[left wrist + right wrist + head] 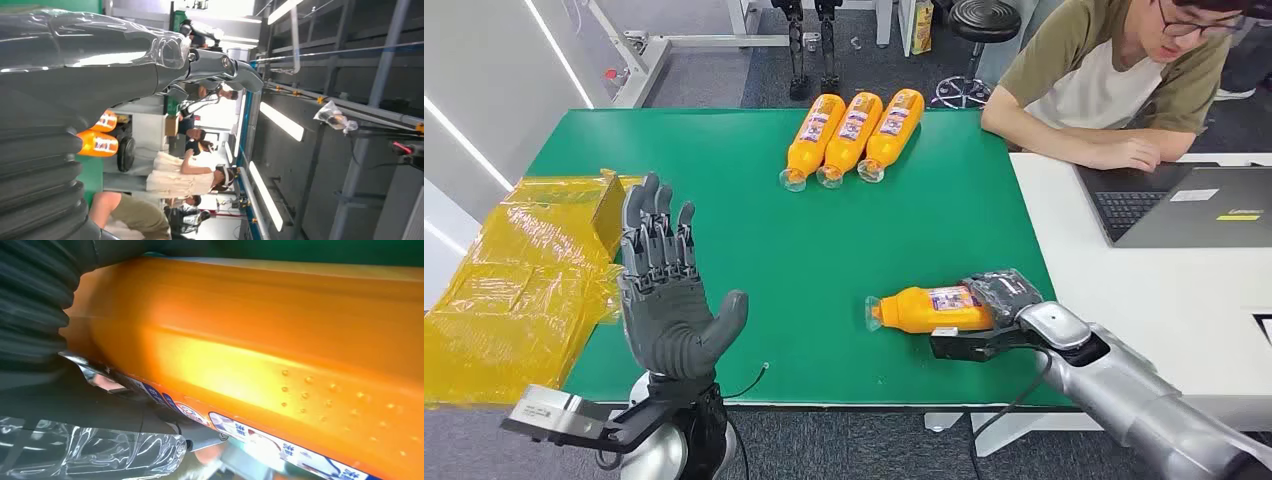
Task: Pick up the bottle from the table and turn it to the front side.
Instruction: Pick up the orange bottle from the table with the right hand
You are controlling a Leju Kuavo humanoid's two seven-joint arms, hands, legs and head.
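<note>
An orange bottle (pixel 929 309) lies on its side on the green bench (pixel 754 250), near the front edge, its clear cap end pointing towards the robot's left. The right hand (pixel 994 315) wraps around the bottle's base end, fingers over the top and thumb along the near side, so it holds the bottle. In the right wrist view the orange body (pixel 280 350) and its label sit tight against the palm. The left hand (pixel 669 290) is raised above the bench's left part, palm up, fingers spread wide and holding nothing. Three more orange bottles (pixel 852 135) lie side by side at the far edge. A person (pixel 1114 75) sits at the white desk (pixel 1074 270) with a laptop (pixel 1179 205)
</note>
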